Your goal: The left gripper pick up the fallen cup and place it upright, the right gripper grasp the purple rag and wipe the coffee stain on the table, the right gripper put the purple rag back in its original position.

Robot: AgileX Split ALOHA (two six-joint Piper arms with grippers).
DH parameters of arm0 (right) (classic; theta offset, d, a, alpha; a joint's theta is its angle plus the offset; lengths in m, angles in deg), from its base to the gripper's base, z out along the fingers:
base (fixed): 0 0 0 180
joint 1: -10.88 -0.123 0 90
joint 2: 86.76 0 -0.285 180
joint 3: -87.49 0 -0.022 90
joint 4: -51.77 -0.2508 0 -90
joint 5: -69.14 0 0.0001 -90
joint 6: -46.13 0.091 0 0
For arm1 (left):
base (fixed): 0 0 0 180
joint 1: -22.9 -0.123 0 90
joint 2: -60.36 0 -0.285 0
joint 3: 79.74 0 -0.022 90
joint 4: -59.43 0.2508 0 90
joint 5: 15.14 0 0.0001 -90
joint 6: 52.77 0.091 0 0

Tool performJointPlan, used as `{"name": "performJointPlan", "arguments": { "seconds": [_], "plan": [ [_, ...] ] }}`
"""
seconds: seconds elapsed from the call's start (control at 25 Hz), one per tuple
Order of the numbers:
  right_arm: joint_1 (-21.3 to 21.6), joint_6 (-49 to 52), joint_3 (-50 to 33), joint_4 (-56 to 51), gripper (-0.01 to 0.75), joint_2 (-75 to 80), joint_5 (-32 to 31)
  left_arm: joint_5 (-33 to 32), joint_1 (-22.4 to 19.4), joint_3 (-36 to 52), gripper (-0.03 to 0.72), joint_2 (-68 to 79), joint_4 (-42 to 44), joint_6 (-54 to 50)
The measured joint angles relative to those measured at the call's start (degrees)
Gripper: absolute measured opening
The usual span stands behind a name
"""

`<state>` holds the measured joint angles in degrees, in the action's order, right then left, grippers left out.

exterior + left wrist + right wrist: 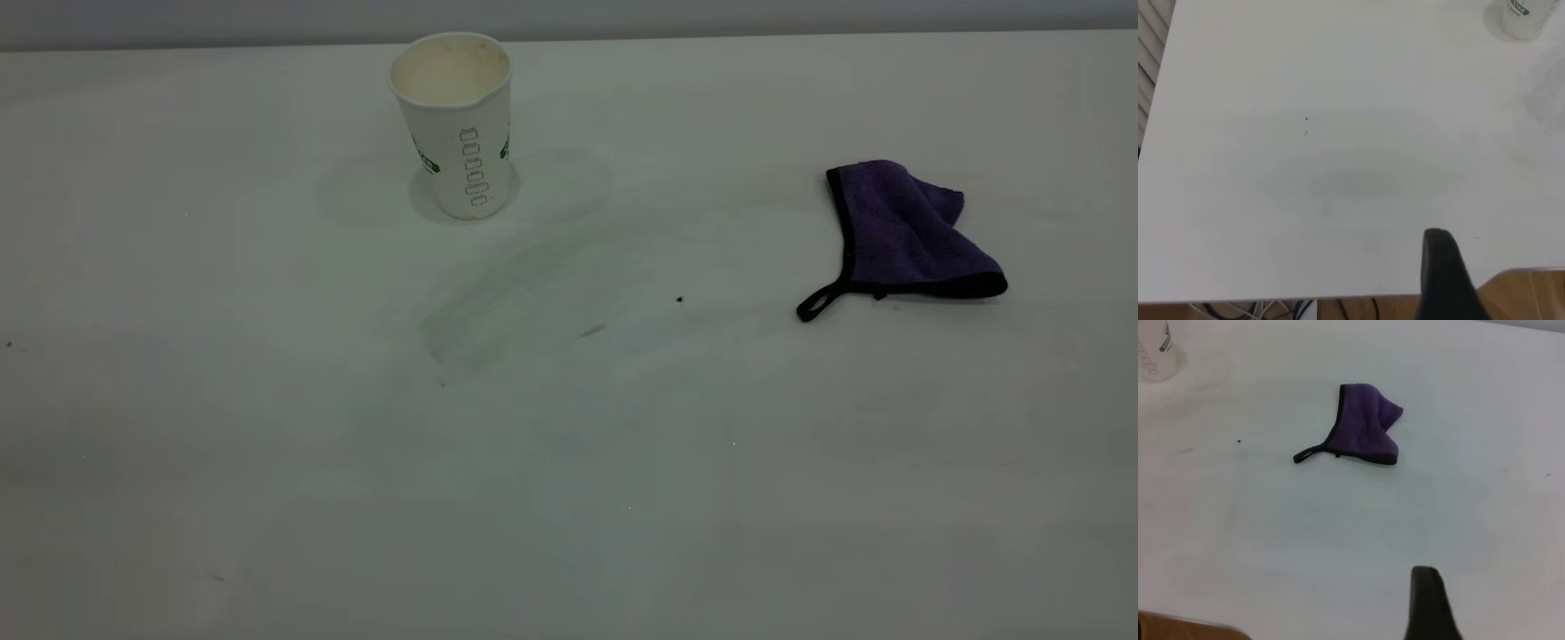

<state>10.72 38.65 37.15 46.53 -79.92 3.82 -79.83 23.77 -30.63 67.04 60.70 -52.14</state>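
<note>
The cup (455, 124) stands upright at the far left-centre of the table (267, 462); its base shows in the left wrist view (1525, 17) and the right wrist view (1155, 357). The purple rag (902, 233) lies crumpled at the right, its loop toward the centre; it also shows in the right wrist view (1365, 427). No dark coffee stain shows, only a faint greyish smear (524, 307) in front of the cup. The left gripper (1438, 237) is a single dark tip over the table's near edge, empty. The right gripper (1425, 573) hangs likewise, well short of the rag, empty.
A small dark speck (680, 300) lies between the smear and the rag. The table's edge, wooden floor (1531, 293) and cables show under the left gripper. Neither arm appears in the exterior view.
</note>
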Motion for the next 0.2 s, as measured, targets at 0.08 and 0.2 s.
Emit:
{"name": "performJointPlan", "arguments": {
  "seconds": [0.08, 0.2],
  "plan": [
    [0.0, 0.0, 0.0, 0.0, 0.498, 0.0, 0.0, 0.0, 0.0, 0.0, 0.486, 0.0, 0.0, 0.0],
    [0.0, 0.0, 0.0, 0.0, 0.47, 0.0, 0.0, 0.0, 0.0, 0.0, 0.486, 0.0, 0.0, 0.0]
  ]
}}
